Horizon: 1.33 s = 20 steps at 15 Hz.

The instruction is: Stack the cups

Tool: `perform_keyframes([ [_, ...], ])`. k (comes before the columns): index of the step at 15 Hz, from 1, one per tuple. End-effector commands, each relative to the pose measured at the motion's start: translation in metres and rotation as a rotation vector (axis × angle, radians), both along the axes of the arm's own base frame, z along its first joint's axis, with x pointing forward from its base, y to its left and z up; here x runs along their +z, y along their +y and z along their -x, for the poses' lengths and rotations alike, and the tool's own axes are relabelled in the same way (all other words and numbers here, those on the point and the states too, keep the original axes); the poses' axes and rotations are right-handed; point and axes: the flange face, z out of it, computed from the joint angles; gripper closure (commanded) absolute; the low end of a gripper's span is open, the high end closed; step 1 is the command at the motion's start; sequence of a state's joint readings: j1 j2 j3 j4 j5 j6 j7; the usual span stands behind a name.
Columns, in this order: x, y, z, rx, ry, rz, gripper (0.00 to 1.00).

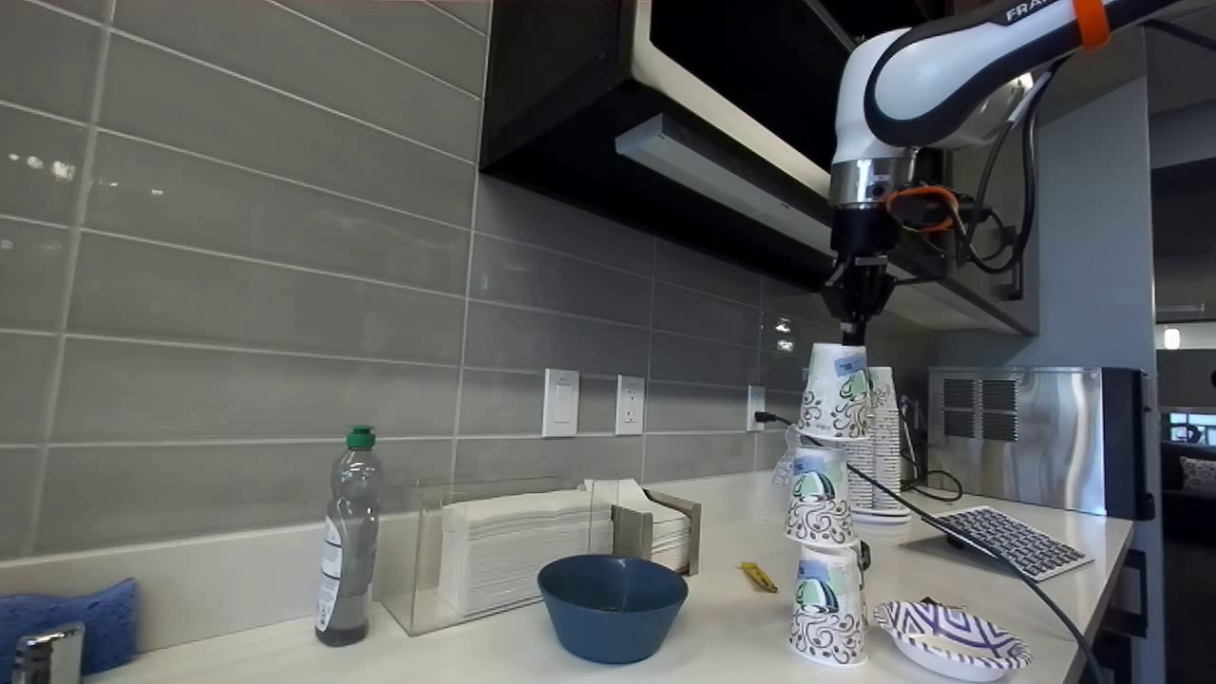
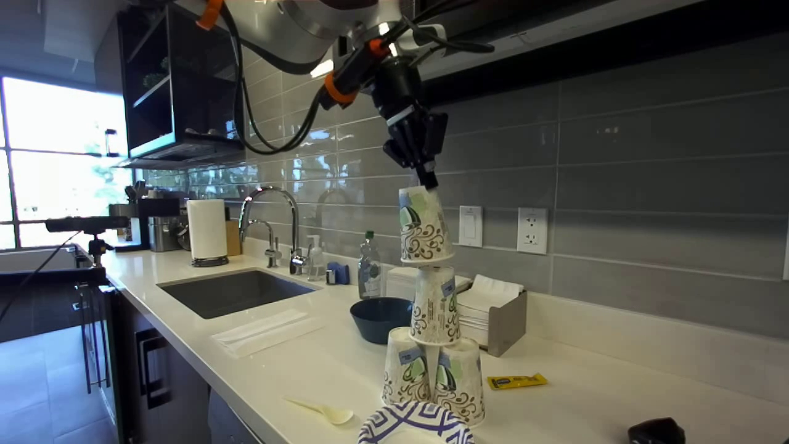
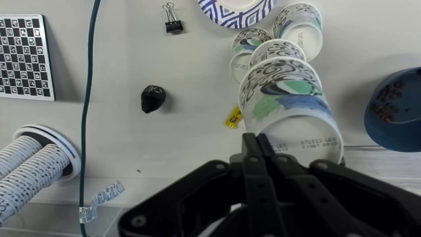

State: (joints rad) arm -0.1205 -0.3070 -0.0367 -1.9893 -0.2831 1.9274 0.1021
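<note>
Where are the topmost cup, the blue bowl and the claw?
Topmost cup (image 2: pixel 425 227): in an exterior view, on its patterned side.
Blue bowl (image 1: pixel 613 633): in an exterior view, on its outer wall.
Claw (image 3: pixel 257 140): in the wrist view, between its fingertips.

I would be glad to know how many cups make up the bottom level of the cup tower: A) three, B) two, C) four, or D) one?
B, since in an exterior view one base cup stands on the counter beside another base cup, with a single middle cup above the pair.
</note>
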Motion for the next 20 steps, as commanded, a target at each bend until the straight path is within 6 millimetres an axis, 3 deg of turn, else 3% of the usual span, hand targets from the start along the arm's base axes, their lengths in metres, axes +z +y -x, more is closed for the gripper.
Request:
perform_keyframes([
  [1, 0.003, -0.006, -0.011, 0.015, 0.000, -0.005, 0.99],
  [17, -0.019, -0.015, -0.031, 0.020, 0.006, 0.006, 0.99],
  [18, -0.019, -0.015, -0.031, 0.015, 0.004, 0.003, 0.73],
  [20, -0.018, -0.016, -0.032, 0.017, -0.004, 0.005, 0.67],
])
